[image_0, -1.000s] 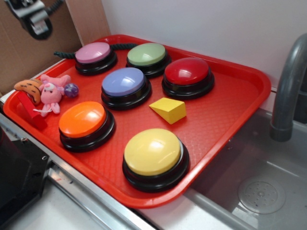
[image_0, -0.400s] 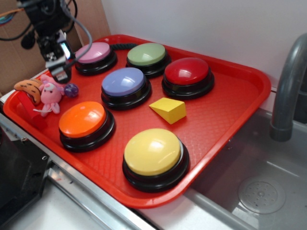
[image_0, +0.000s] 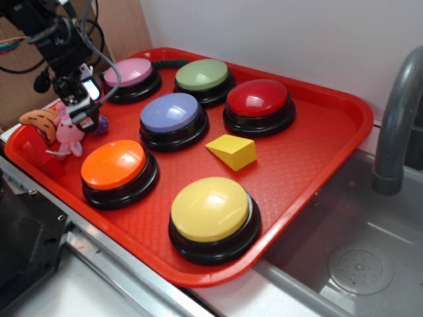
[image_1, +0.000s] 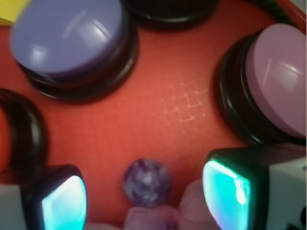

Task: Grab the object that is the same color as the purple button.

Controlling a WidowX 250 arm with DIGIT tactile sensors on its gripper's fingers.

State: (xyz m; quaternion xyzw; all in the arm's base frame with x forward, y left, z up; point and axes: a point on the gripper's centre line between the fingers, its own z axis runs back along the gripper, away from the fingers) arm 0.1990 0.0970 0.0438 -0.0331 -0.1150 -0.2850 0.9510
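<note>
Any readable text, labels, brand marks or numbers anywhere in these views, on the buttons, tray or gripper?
None can be read in either view.
The purple button, the other buttons and the red tray: plain, unmarked surfaces.
The purple ball: marbled pattern only, no characters.
The gripper: glowing pads, no lettering visible.

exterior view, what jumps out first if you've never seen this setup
Six big domed buttons fill a red tray, with the purple button near the middle and a yellow wedge block beside it. At the tray's far left corner the gripper hangs low over a pink plush toy. In the wrist view a tiny purple ball lies on the tray between the open fingers, touching the plush.
</note>
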